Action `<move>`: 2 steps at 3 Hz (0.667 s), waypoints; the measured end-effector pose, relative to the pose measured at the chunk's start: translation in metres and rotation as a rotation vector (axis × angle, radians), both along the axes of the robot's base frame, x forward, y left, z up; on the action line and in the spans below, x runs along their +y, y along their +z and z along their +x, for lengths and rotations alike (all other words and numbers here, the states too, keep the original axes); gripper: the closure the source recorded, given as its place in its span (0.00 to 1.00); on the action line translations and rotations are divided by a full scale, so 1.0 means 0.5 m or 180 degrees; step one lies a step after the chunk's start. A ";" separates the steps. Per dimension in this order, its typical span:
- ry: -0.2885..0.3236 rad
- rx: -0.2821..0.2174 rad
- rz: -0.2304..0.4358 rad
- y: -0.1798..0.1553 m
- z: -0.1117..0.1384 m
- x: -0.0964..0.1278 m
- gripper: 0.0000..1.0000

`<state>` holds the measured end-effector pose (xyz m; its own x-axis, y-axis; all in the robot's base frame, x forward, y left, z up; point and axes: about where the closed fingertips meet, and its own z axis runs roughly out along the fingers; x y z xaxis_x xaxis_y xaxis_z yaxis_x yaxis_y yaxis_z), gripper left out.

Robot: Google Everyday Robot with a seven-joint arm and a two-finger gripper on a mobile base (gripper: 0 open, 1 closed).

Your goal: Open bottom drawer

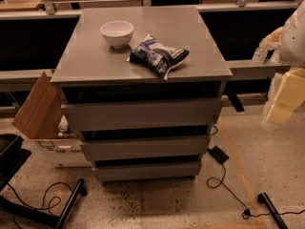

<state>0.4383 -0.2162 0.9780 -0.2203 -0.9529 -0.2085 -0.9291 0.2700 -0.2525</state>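
Observation:
The grey cabinet (143,61) stands in the middle of the view with three flat, handleless drawer fronts. The bottom drawer (147,171) is the lowest and narrowest-looking front, just above the floor, with a dark gap above it. Its front sits close in under the middle drawer (145,148), and no tray shows. My arm (286,92) comes in at the right edge, pale and yellowish. My gripper (268,44) is up at the right, level with the cabinet top and well away from the bottom drawer.
A white bowl (116,32) and a dark blue snack bag (158,55) lie on the cabinet top. An open cardboard box (40,113) stands to the left of the cabinet. Cables and a black adapter (218,154) lie on the floor at the right, and black stand legs (47,211) at the lower left.

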 end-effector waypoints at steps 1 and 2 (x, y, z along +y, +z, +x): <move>0.0000 0.0000 0.0000 0.000 0.000 0.000 0.00; 0.0002 -0.0046 0.0054 -0.038 0.004 0.011 0.00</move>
